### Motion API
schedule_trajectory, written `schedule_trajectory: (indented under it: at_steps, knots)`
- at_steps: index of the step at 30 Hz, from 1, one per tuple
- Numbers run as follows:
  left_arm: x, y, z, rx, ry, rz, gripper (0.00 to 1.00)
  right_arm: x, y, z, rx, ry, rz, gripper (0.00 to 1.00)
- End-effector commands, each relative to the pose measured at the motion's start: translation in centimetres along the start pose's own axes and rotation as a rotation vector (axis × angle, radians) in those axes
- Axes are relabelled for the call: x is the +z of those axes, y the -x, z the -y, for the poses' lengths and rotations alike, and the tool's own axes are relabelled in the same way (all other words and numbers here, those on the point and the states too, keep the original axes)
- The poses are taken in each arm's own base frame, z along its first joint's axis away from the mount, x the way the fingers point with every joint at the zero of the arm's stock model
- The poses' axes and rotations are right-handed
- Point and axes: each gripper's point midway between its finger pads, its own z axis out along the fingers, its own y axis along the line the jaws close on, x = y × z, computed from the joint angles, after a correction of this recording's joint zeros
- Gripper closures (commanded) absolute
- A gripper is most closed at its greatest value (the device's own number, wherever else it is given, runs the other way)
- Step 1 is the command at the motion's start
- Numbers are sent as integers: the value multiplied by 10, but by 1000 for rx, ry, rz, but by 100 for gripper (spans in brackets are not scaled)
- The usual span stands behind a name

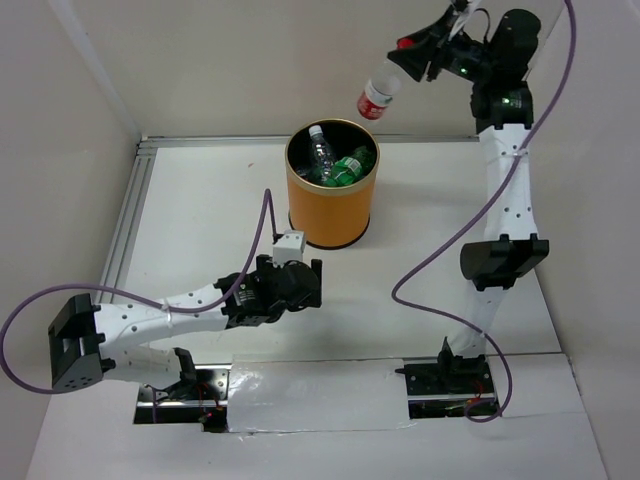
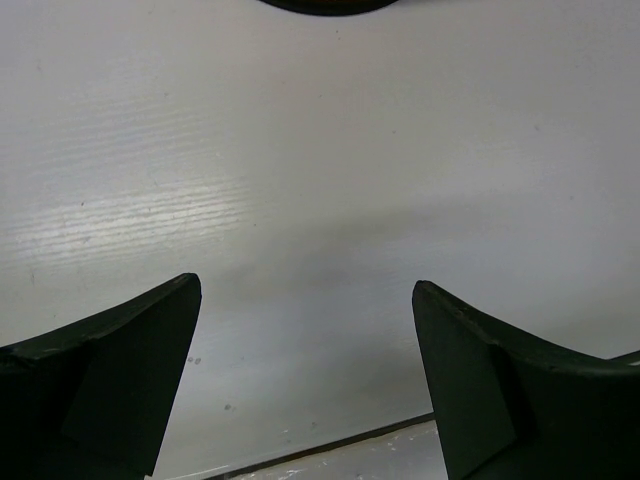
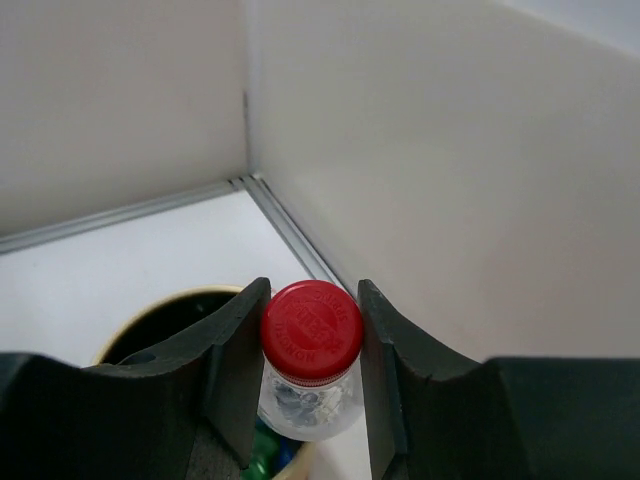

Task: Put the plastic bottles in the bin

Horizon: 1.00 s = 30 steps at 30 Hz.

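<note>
red-capped bottle [image 3: 311, 330] | clamped in right pincer [image 3: 312, 292] | over bin [image 1: 330, 215] rim

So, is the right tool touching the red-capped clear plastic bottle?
Touching. The right wrist view shows the right tool with both fingers pressed against the red-capped clear plastic bottle, no gap.

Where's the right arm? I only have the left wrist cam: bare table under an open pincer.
Observer: Raised high toward the far right corner, with the right pincer shut on a red-capped bottle.
Operator: Gripped where?
Observer: At the cap. The clear body hangs down below it.
Operator: Over the bin?
Observer: Close. In the right wrist view the bin shows its mouth below the bottle, slightly left. I can't confirm exact alignment.
</note>
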Motion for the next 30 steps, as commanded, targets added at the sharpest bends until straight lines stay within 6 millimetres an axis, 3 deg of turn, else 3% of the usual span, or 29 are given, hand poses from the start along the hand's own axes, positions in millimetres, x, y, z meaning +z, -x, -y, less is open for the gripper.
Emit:
schedule_trajectory:
  at_steps: [1, 3, 4, 8, 11, 13, 16, 17, 18, 20, 23, 24, 26, 27, 30]
  knots:
    - [-8, 0, -6, -78, -4, 10, 0, 26, 53, -32, -105, 33, 152, 100]
    - [-9, -2, -11, -72, 8, 11, 0, 46, 32, -32, -52, 35, 128, 100]
    - [-8, -6, -14, -75, 15, 6, 0, 58, 26, -45, -43, 70, 119, 100]
    - [-13, -6, -22, -86, 22, 12, 0, 84, -20, -49, 30, 52, 32, 100]
    - [-16, -8, -30, -106, 32, 16, 0, 87, -68, -43, 61, 15, -89, 100]
    - [-19, -6, -33, -123, 29, 30, 0, 76, -76, -44, 31, -14, -143, 100]
    - [-17, -8, -33, -133, 18, 39, 0, 68, -130, -53, 37, -15, -288, 100]
    - [-17, -8, -34, -118, 19, 39, 0, 68, -131, -51, 35, -26, -292, 100]
    - [-17, -6, -31, -120, 7, 48, 0, 69, -161, -60, 82, 2, -368, 100]
    - [-14, -5, -28, -93, 7, 48, 0, 66, -184, -63, 106, 20, -428, 96]
    - [-14, 4, -19, -78, -1, 56, 0, 68, -191, -76, 113, 60, -448, 83]
    - [-12, 1, -19, -70, 7, 48, 0, 69, -185, -80, 102, 59, -442, 83]
    - [-12, 3, -17, -76, 1, 54, 0, 70, -192, -78, 45, 24, -485, 88]
    - [-12, 3, -18, -66, 1, 54, 0, 75, -179, -81, 0, 15, -475, 92]
    - [-14, 7, -16, -77, -11, 64, 0, 70, -164, -77, -35, -11, -471, 95]
